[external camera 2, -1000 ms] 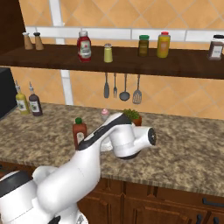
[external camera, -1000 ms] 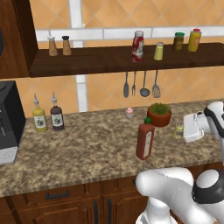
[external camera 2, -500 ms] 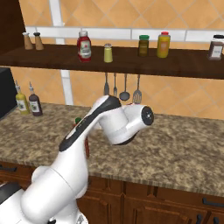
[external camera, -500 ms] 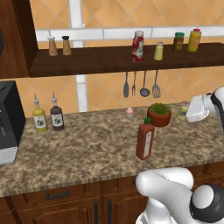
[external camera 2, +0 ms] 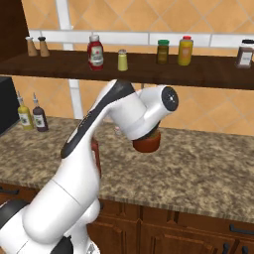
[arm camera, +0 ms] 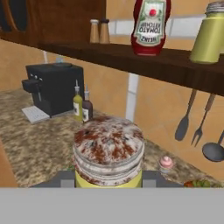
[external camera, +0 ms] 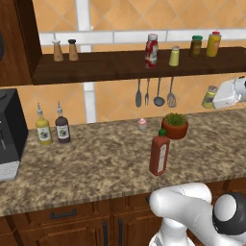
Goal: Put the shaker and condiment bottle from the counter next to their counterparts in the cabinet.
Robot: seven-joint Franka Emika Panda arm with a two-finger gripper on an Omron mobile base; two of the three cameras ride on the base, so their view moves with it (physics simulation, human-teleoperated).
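Gripper [external camera: 215, 97] at 3 o'clock in left base view, clamped on shaker [external camera: 209, 96], lifted off counter [external camera: 96, 163], just below cabinet [external camera: 120, 67] shelf level. Condiment bottle [external camera: 159, 153] standing on counter near 5 o'clock of centre, untouched. Twin shaker [external camera: 174, 56] and white-capped red bottle [external camera: 151, 50] on shelf at 1 o'clock.

Right base view: arm [external camera 2: 99, 149] across centre; wrist hides the grip. Counterparts [external camera 2: 122, 60] at 12 o'clock on shelf.

Hand view: fingers [arm camera: 151, 179] closed tight either side of shaker, grey cap at 6 o'clock; twin at 2 o'clock above.

Progress, judged: first item mid-carry, not placed; bottle entirely left.
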